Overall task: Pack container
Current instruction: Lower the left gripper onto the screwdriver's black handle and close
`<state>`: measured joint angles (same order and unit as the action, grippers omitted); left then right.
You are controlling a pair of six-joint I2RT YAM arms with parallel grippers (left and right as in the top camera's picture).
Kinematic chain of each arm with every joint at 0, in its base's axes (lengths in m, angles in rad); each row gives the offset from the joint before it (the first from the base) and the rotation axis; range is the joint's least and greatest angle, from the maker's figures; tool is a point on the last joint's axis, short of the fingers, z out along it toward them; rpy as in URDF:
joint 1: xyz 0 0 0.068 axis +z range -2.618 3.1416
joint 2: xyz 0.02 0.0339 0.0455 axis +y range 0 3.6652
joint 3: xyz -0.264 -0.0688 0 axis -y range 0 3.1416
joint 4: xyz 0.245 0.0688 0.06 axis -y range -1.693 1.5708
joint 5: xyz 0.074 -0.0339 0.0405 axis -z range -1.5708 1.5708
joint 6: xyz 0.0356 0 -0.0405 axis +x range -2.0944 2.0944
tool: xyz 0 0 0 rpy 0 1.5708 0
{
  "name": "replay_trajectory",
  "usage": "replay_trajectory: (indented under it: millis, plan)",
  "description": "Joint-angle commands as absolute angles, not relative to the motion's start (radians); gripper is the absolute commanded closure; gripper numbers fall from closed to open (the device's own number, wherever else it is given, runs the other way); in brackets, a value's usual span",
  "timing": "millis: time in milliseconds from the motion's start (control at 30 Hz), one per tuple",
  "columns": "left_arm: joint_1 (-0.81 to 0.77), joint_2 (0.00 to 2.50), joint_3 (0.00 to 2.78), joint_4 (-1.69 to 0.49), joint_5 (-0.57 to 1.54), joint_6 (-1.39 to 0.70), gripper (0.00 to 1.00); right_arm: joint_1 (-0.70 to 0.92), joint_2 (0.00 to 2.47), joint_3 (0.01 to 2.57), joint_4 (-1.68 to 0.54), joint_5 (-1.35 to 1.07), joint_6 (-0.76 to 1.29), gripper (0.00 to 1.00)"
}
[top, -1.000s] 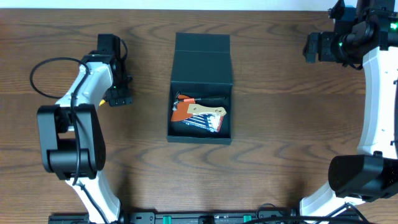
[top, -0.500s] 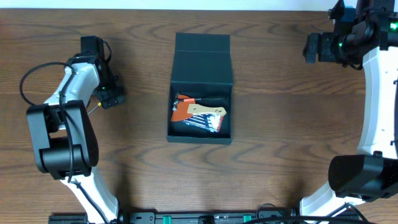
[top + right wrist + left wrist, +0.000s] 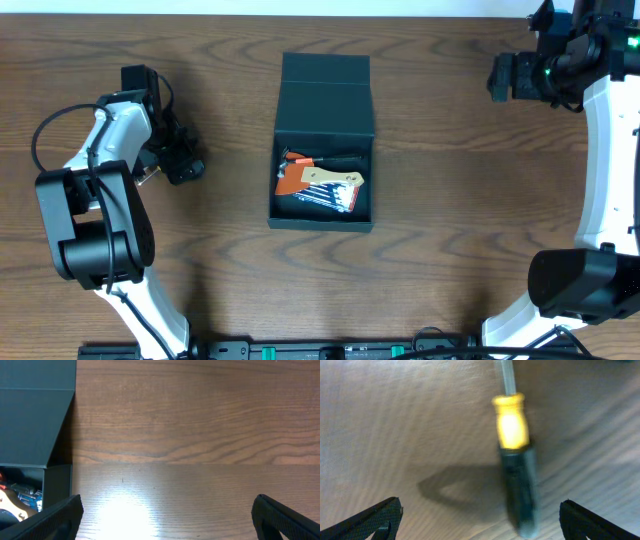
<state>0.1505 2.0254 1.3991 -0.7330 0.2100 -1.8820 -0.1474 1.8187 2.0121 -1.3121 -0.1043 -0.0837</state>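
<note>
**While the box waits open, a screwdriver lies under the left gripper**

Where the dark wood-grain surface (image 3: 450, 230) fills nearly every view, the only sign of the room is a pale strip (image 3: 300, 7) along its far edge. At the middle stands the container (image 3: 322, 222), its flap lid (image 3: 325, 85) folded back and several hand tools (image 3: 318, 186) already inside.

Off to the container's left in the overhead view, the left gripper (image 3: 482, 521) hovers with its jaws wide apart and holding nothing. Directly beneath it lies the screwdriver (image 3: 512, 430). Its long axis runs crosswise to the line between the fingertips, dark handle nearer the camera and shaft pointing away, which I judge suits a straight descent and squeeze.

At the far right corner, well apart from both, the right gripper (image 3: 167, 520) is likewise spread and empty, so the left arm is plainly the nearer one
</note>
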Motion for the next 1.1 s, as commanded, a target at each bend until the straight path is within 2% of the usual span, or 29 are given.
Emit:
replay_trajectory:
  millis: [0,167,400,733,1067]
  plan:
    - [0.159,2.022,1.398,-0.764,0.259,-1.903,0.01,-0.15,1.822,2.004,-1.311,-0.102,-0.084,0.01]
    - [0.178,2.022,1.398,-0.807,0.24,-1.902,0.01,-0.15,1.822,2.004,-1.322,-0.102,-0.084,0.01]
    - [0.209,2.022,1.398,-0.763,0.21,-1.901,0.01,-0.15,1.822,2.004,-1.336,-0.102,-0.084,0.01]
    - [0.209,2.022,1.398,-0.757,0.114,-1.886,0.01,-0.149,1.822,2.004,-1.335,-0.102,-0.083,0.01]
    - [0.202,2.034,1.398,-0.757,0.108,-1.887,0.01,-0.149,1.822,2.004,-1.335,-0.102,-0.083,0.01]
